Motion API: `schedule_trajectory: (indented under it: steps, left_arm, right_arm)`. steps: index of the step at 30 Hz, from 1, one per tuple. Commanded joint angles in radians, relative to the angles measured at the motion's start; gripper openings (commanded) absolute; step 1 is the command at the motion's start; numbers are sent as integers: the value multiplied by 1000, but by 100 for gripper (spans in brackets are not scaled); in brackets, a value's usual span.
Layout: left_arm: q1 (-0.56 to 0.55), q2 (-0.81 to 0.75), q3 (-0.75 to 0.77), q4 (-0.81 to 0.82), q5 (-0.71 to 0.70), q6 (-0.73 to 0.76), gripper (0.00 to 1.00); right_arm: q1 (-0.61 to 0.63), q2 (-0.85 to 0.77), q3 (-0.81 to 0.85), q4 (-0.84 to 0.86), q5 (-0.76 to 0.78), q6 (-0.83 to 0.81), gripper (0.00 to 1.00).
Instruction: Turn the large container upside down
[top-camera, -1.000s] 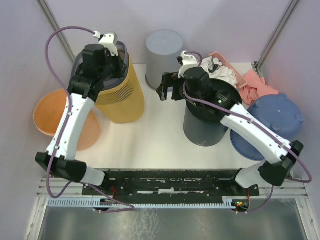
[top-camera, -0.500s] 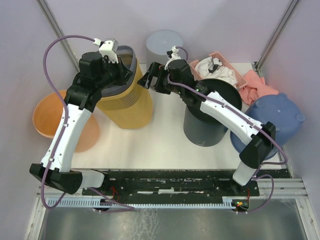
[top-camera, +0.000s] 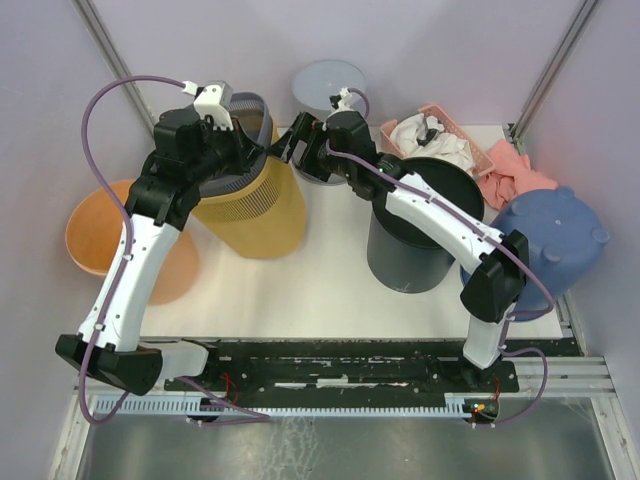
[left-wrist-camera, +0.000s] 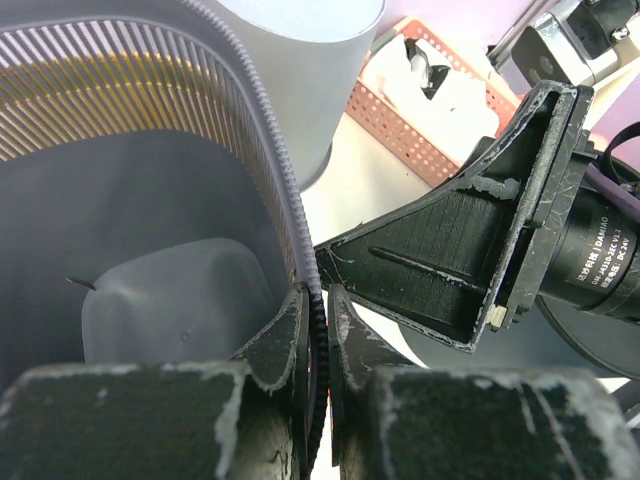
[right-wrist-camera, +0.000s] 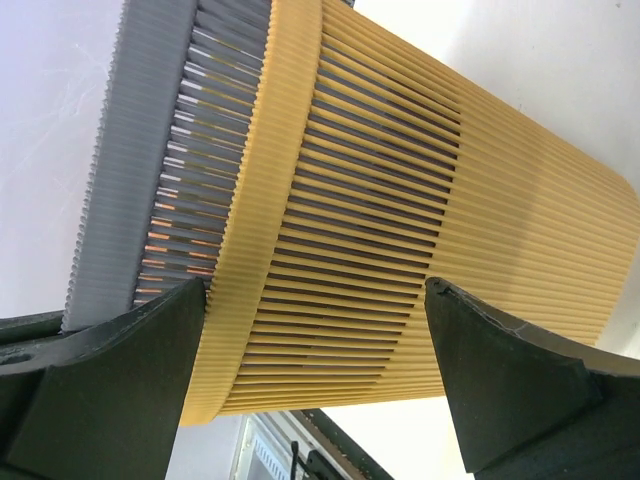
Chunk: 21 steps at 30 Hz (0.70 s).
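Observation:
The large container is a yellow slatted bin (top-camera: 255, 215) with a grey ribbed bin nested inside it, standing tilted at the table's back left. My left gripper (top-camera: 248, 150) is shut on the inner bin's rim; in the left wrist view the fingers (left-wrist-camera: 318, 300) pinch the grey rim (left-wrist-camera: 270, 170) from inside and outside. My right gripper (top-camera: 292, 150) is open, close against the bin's upper right side. In the right wrist view its two fingers (right-wrist-camera: 315, 300) stand wide apart in front of the yellow slats (right-wrist-camera: 400, 230), not closed on them. One right finger (left-wrist-camera: 450, 270) shows in the left wrist view.
A light grey cylinder (top-camera: 330, 90) stands behind the bin. A dark grey bin (top-camera: 410, 250) stands at centre right under the right arm. A pink basket with white cloth (top-camera: 470, 140), pink cloth (top-camera: 515, 175), a blue tub (top-camera: 560, 240) and an orange bowl (top-camera: 100, 235) ring the table.
My right arm has swung left from above the dark grey bin to the yellow bin's rim. The yellow bin has shifted and tilted a little with the inner grey bin in the left gripper's hold.

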Motion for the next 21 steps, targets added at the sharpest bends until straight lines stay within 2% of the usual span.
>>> schedule_trajectory:
  steps: [1, 11, 21]
  left_arm:
    - [-30, -28, 78, 142, 106, -88, 3]
    - [-78, 124, 421, 91, 90, -73, 3]
    - [-85, 237, 928, -36, -12, 18, 3]
  right_arm:
    - [-4, 9, -33, -21, 18, 2, 98]
    - [-13, -30, -223, -18, 80, 36, 98]
    - [-17, 1, -221, 2, 93, 52, 98]
